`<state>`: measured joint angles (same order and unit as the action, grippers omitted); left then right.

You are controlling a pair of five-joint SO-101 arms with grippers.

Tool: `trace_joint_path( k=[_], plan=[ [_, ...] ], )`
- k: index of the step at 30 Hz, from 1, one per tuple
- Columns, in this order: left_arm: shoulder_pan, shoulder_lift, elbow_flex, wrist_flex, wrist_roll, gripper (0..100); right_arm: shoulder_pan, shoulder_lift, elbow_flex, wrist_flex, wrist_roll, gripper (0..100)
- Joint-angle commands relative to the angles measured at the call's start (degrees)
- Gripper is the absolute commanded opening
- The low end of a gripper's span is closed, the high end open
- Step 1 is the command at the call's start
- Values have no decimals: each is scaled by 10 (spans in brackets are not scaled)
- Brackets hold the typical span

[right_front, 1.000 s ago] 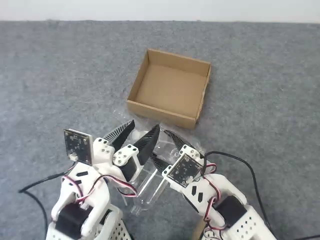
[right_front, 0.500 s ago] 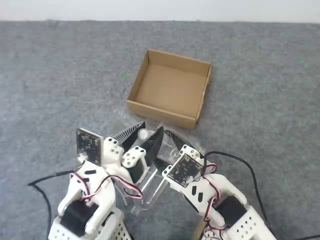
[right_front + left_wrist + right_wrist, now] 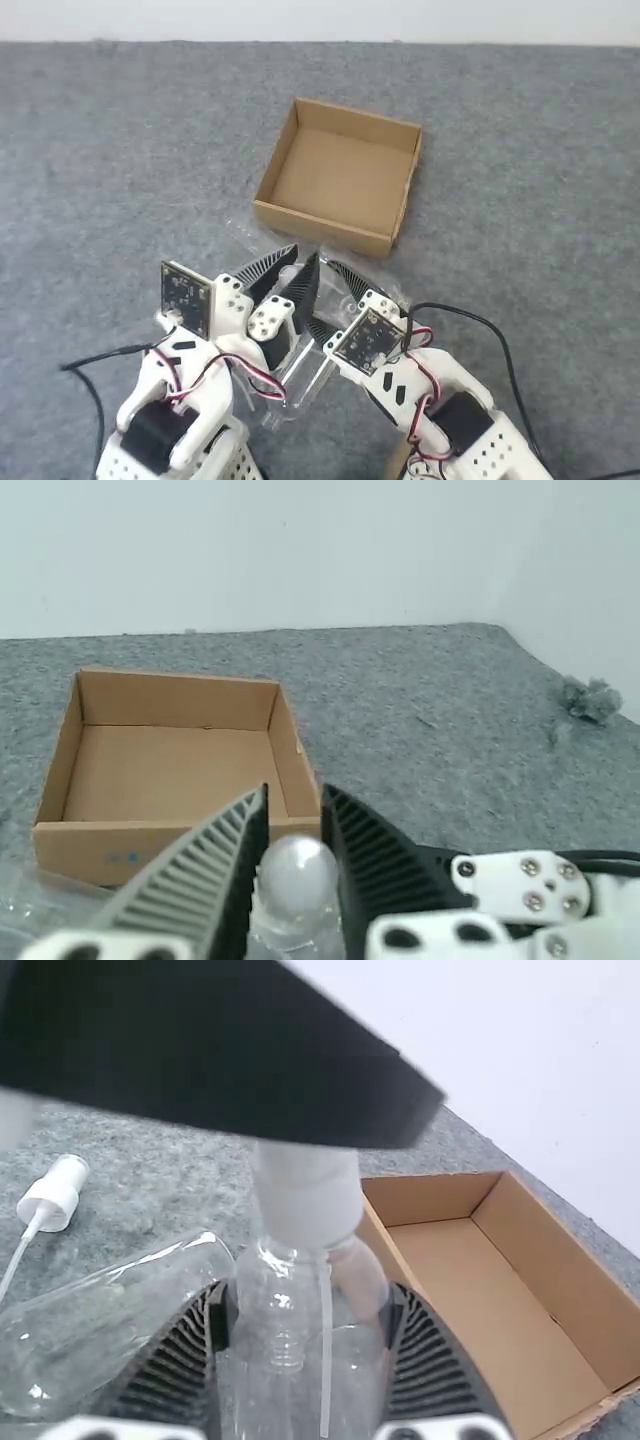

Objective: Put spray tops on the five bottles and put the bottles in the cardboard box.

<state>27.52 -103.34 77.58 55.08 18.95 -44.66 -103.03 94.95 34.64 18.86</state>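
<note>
Running both arms remotely here. My left claw (image 3: 294, 810) is opening around a white spray top (image 3: 295, 875), one finger on each side of it, so the top is sitting right between the fingertips. That top is resting on the neck of a clear bottle (image 3: 290, 1345), which is standing upright directly under the left claw.

My right claw (image 3: 305, 1305) is clamping that bottle around its shoulder, with the ribbed fingers (image 3: 180, 1365) hugging it from both sides, so the bottle is filling the gap between them. The two claws are nearly touching each other.

The cardboard box (image 3: 322, 229) is sitting open just beyond the tips of both claws, close but not touching them. A second clear bottle (image 3: 110, 1310) is lying on its side just beside the right claw. A loose spray top (image 3: 50, 1195) is lying farther out past that one, on the grey tabletop (image 3: 120, 150).
</note>
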Motion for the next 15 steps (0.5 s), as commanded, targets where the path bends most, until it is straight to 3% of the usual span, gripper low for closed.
trace_joint_path(
  k=[1, 7, 15],
  plan=[
    [-4, -10, -13, -3, 31, 176, 2, -10, 15, 12, 6, 6],
    [-47, -10, -26, -2, 62, 258, 2, -10, 15, 19, 6, 6],
    [-49, -11, -27, -2, 66, 268, 2, -10, 15, 19, 6, 6]
  ],
)
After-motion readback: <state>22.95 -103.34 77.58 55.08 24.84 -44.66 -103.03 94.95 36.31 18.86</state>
